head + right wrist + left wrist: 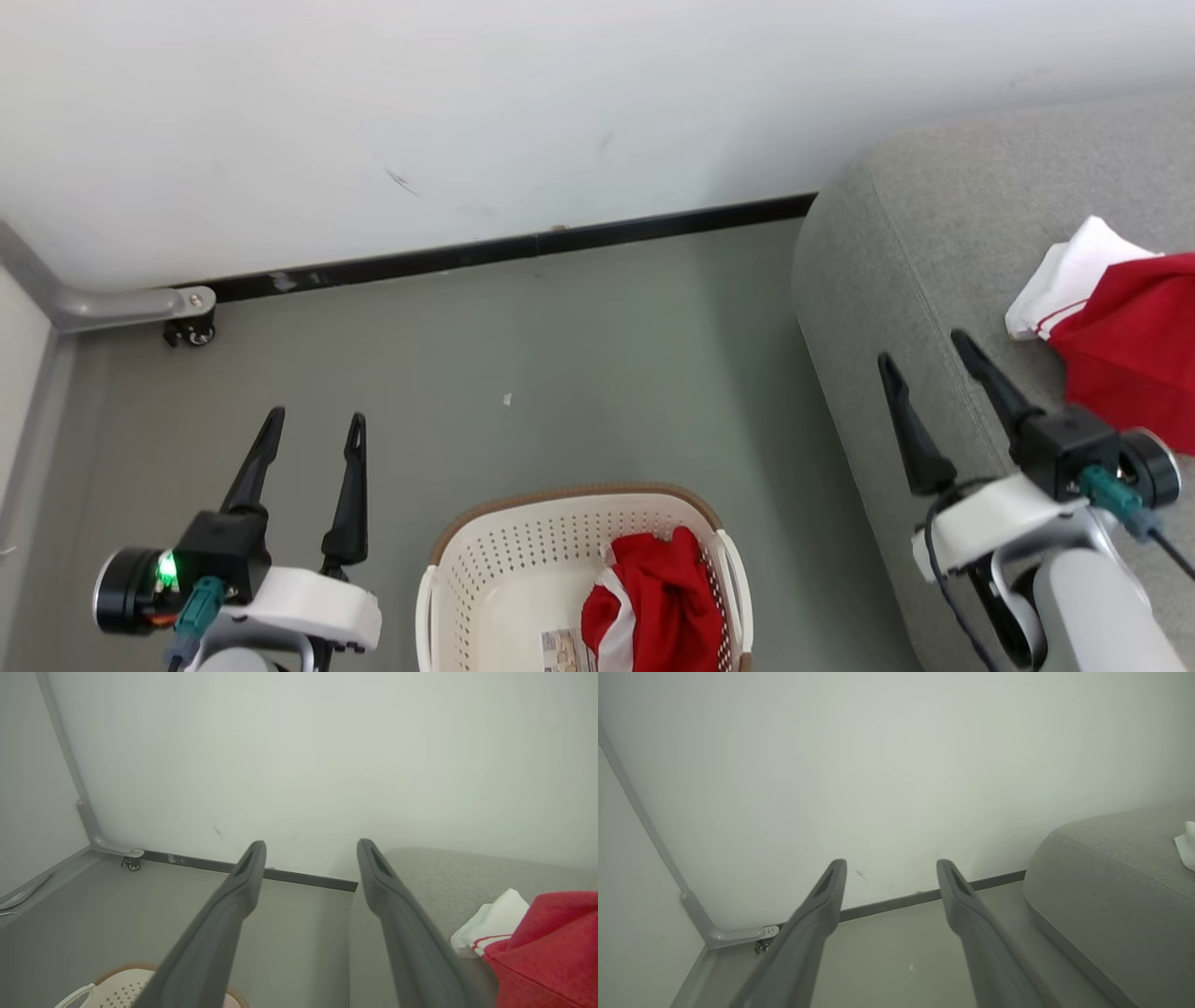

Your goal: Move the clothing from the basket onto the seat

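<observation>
A: Left tool (317, 415) state?
B: Fingers spread wide, nothing between them. It sits over the floor (560, 373), left of the basket (523, 551).
A: Basket contents?
B: One red garment (653, 597) with a white panel, bunched against the right wall.
A: Right tool (921, 347)?
B: Same, wide apart and empty, above the seat (896, 261) near its left edge.
A: Anything on the seat?
B: Second garment (1130, 336), red and white, lying just right of that tool. Possibly brushing the wrist; can't tell from these angles.
</observation>
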You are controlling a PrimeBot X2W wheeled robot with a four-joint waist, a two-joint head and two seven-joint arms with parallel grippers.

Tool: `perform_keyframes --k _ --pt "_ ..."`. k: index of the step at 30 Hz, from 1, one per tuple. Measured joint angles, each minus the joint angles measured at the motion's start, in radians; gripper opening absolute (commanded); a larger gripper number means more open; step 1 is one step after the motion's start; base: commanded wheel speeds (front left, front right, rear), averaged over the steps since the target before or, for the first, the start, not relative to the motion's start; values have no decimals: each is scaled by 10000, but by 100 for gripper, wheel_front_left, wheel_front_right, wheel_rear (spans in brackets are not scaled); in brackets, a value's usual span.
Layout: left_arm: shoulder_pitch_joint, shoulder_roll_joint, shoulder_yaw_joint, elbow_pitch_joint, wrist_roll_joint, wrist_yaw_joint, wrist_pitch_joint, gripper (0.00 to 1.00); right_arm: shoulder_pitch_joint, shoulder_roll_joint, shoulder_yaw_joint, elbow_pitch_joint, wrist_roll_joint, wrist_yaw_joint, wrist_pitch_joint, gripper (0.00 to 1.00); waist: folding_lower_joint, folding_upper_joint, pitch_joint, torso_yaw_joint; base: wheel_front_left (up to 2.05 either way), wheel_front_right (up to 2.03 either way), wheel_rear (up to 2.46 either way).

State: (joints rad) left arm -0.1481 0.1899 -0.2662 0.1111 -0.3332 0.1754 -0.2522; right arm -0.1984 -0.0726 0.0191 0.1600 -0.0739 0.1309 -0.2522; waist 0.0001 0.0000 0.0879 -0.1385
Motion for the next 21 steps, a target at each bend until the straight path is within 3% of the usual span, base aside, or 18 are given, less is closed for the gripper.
perform_keyframes --k 21 --pt "1260 -387 865 -27 -4 69 0 100 2001 272 -198 -506 29 0 0 100 0 0 -1058 301 0 0 0"
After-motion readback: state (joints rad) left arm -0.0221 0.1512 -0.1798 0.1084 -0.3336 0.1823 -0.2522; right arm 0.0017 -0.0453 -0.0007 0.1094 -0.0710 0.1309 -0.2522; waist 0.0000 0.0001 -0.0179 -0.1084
